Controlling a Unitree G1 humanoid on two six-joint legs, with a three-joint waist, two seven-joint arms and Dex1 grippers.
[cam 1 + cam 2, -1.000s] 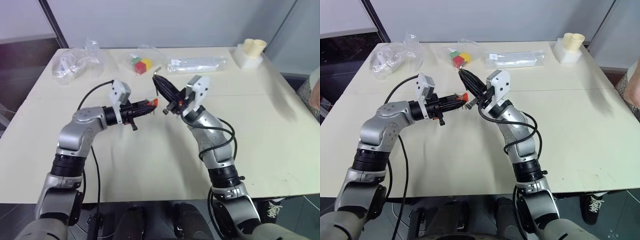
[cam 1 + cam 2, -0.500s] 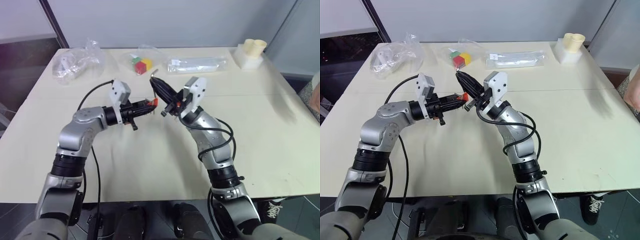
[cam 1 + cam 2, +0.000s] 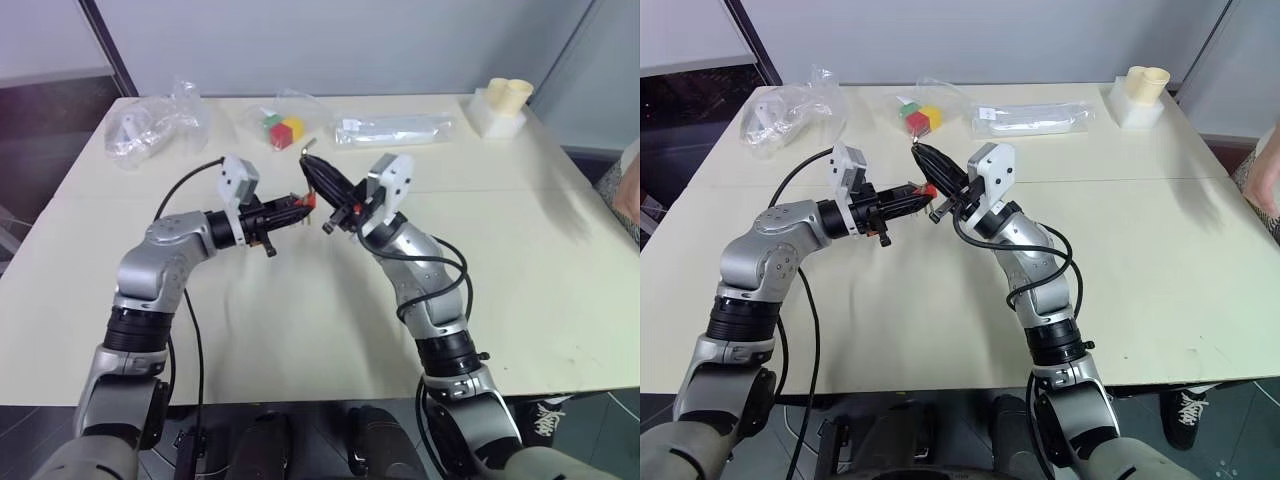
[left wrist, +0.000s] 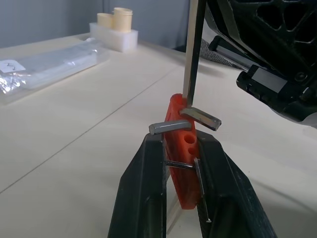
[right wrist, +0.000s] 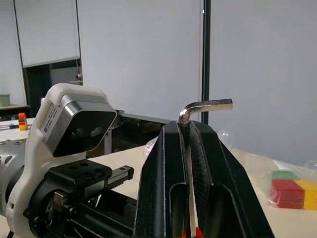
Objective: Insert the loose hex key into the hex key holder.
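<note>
The right gripper (image 5: 187, 148) is squeezing its two black fingers tight on the loose hex key (image 5: 198, 111), with the bent end poking out above the fingertips. The left gripper (image 4: 181, 163) is pinching the hex key holder (image 4: 181, 163), the small red block with short grey keys sticking out. Both are being held up in the air over the table (image 3: 300, 330), just in front of the bag of toy cubes (image 3: 283, 128).

The robot is doing the putting-in step. In the left wrist view the long leg of the key is coming down right at the top of the red block, touching it or almost touching it. It looks not pushed in yet.

Next, the straight tip probably needs lining up with an empty hole, then a gentle, straight push. A crooked push could make the thin key slip.
</note>
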